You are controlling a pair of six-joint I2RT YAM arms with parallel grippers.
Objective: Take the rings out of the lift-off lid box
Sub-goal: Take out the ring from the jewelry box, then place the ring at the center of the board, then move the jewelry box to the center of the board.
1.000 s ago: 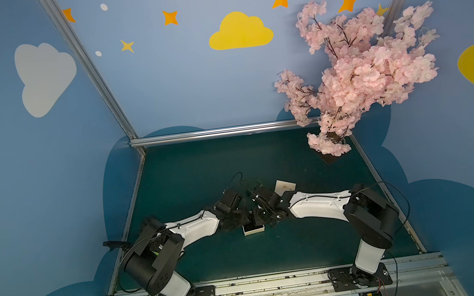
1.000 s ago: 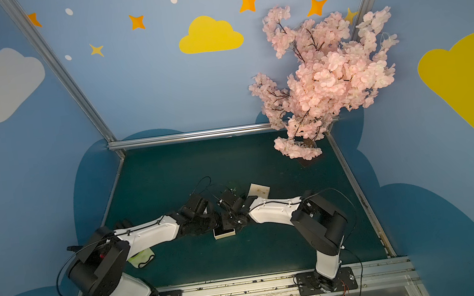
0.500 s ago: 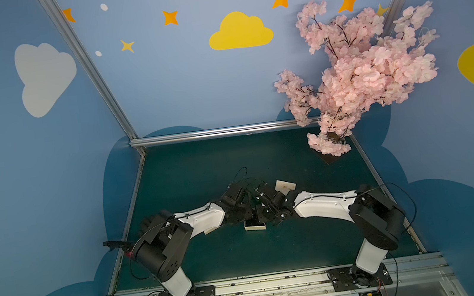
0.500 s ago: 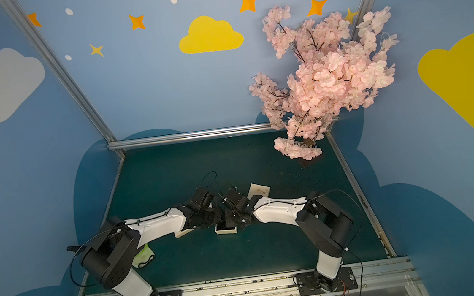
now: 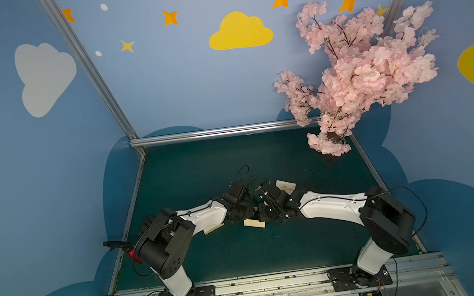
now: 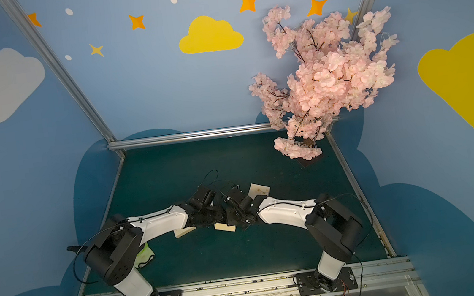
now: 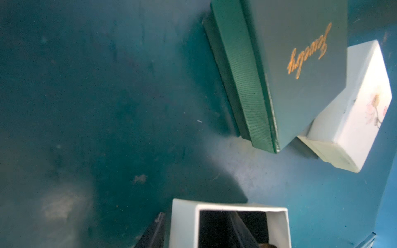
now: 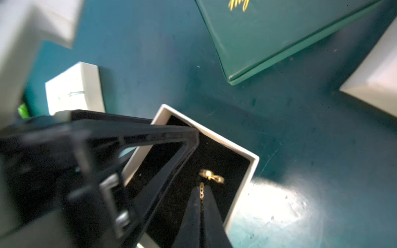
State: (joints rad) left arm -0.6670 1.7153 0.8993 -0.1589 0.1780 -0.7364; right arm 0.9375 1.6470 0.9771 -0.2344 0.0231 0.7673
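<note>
The lift-off lid box [image 8: 239, 193] is a small white box with a black lining, standing open with no lid, mid-table between both wrists [image 5: 254, 223] [image 6: 225, 227]. My left gripper [image 7: 196, 216] is open around its side wall [image 7: 184, 223], one finger outside and one inside. Inside the box, my right gripper [image 8: 202, 189] is shut on a thin, chain-patterned ring held edge-on between its tips. A second ring [image 8: 211, 176] lies on the lining just beyond those tips. Both rings glint gold in the light.
A dark green box with gold lettering [image 7: 290, 64] [image 8: 279, 32] lies close behind, against a white floral box [image 7: 354, 111] [image 5: 285, 185]. Another white box [image 8: 75, 90] sits by the left arm [image 5: 213, 229]. A pink blossom tree [image 5: 360, 76] stands at the back right.
My left arm has shifted slightly toward the middle and its gripper is open around the box wall. The right gripper has stayed shut inside the box.
</note>
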